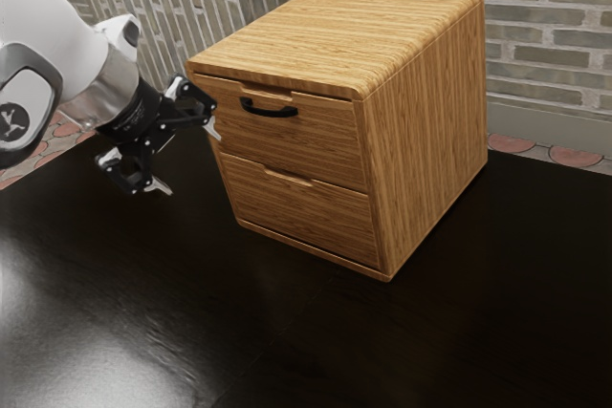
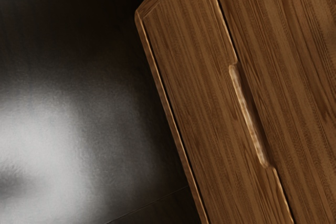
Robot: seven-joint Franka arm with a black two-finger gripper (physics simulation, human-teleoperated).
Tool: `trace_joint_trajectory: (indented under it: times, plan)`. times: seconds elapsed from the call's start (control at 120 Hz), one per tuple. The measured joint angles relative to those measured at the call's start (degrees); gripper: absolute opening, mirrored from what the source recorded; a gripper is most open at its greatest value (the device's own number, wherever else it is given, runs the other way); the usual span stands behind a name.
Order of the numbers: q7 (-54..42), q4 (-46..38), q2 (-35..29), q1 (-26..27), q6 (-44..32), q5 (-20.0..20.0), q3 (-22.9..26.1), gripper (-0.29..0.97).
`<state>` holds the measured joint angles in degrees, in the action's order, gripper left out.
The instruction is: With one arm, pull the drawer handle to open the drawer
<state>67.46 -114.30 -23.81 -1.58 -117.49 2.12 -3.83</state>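
Brick walls back a dark glossy table (image 1: 287, 351) where a wooden cabinet (image 1: 421, 140) stands, its upper drawer (image 1: 316, 145) flush with the front and facing the exterior view's lower left. The black handle (image 1: 269, 109) lies near that drawer's top edge, its long axis level along the face. The gripper (image 1: 188, 159) hangs just beside the cabinet's front corner, jaws spread wide, holding nothing.

The white arm (image 1: 48, 54) reaches in from the exterior view's left, its wrist angled down toward the right. The black hand (image 1: 188, 158) points sideways, its two fingers (image 1: 196, 102) spread wide, one above the other.
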Motion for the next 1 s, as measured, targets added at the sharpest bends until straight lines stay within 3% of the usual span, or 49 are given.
trace_joint_trajectory:
  times: [0.133, 0.292, 1.0]
  plan:
    - [3.93, -4.09, 0.20, 0.00, -11.02, -0.81, 0.20, 0.68]
    - [7.70, -4.61, 0.77, -0.08, -17.99, -1.14, -0.17, 0.68]
    - [15.98, -5.96, 6.47, -0.76, -31.04, -1.31, -0.52, 0.68]
